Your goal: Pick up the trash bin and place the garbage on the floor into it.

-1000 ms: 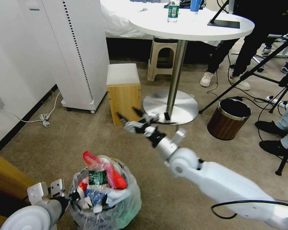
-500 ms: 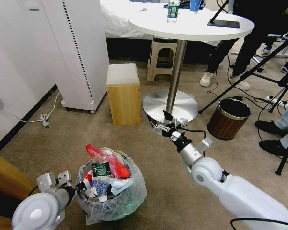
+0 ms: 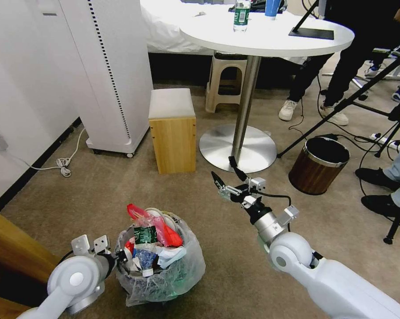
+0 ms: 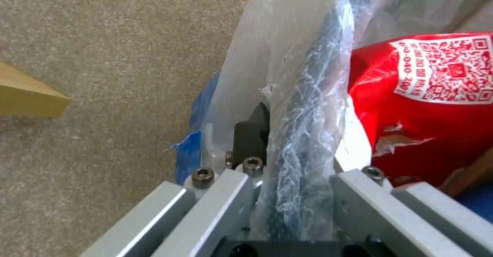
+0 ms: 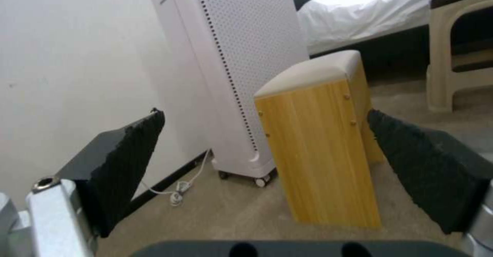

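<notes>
1. Left gripper (image 4: 292, 195) clamped on the bag-lined rim of the trash bin (image 3: 162, 266), fingers (image 4: 215, 207) closed either side of the rim.
2. Garbage (image 3: 151, 241) heaped inside the bin, just beyond those fingers: red wrapper (image 4: 431, 106), bottle, tissue.
3. Right gripper (image 3: 228, 176) raised over bare floor (image 3: 120, 186), fingers (image 5: 118, 168) spread wide, holding nothing.
4. Judged near the end: carpet between both grippers free of litter.
5. Next, probably setting the bin down steadily and upright.

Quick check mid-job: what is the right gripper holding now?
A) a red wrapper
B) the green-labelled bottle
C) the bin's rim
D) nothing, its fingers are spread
D: the right gripper hangs in the air above the floor with its dark pads wide apart and nothing between them.
</notes>
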Tool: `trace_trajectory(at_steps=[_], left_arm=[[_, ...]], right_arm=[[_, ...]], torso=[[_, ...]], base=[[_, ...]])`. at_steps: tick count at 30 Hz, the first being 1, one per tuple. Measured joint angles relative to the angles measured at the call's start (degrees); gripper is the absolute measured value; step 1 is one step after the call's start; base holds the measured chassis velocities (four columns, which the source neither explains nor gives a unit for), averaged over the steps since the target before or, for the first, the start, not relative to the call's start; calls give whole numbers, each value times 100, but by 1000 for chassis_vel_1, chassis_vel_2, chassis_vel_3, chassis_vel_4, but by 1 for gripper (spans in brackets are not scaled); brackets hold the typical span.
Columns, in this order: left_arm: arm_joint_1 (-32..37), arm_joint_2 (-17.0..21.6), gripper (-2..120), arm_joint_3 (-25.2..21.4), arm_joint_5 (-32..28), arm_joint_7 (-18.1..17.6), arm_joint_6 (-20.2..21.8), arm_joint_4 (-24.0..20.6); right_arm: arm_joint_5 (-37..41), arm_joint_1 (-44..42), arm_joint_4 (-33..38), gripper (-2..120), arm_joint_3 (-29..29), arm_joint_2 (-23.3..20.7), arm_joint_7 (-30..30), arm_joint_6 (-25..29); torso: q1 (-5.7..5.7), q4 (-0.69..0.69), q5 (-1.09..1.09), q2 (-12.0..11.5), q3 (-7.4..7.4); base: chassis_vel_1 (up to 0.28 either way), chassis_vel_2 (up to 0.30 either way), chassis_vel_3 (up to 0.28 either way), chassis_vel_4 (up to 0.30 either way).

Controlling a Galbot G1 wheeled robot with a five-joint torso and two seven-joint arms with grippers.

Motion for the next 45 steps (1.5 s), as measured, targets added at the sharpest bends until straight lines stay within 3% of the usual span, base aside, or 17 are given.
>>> trace_trajectory(at_steps=[11, 18, 28, 31, 35, 37, 45], left_arm=[[-79, -73, 1, 71, 29, -78, 201, 138], [27, 90, 29, 30, -162, -374, 101, -113], [338, 137, 62, -266, -144, -404, 70, -453], [450, 145, 79, -400, -163, -400, 72, -618], [559, 224, 86, -501, -191, -396, 98, -750], [698, 295, 99, -668, -276, -396, 140, -907], [899, 289, 112, -914, -286, -371, 147, -1159]], right_arm=[[-88, -177, -85, 100, 118, 51, -10, 48], [-188, -324, -102, 100, 173, 96, -40, 91], [-281, -480, -37, 100, 185, 131, -48, 136], [-319, -582, 8, 100, 258, 87, -63, 140], [-349, -620, 12, 100, 292, 62, -69, 140], [-385, -701, 10, 100, 353, 55, -80, 148], [-522, -891, 26, 100, 558, 28, -76, 147]], torso=[[-1, -2, 0, 2, 0], [0, -8, -22, -6, 7], [0, -2, -8, -5, 4], [0, -2, -7, -4, 3], [0, -2, -6, -3, 3], [0, -2, -5, -3, 2], [0, -2, -6, -2, 2]], base=[[0, 0, 0, 0], [0, 0, 0, 0], [0, 0, 0, 0], [0, 0, 0, 0], [0, 0, 0, 0], [0, 0, 0, 0], [0, 0, 0, 0]])
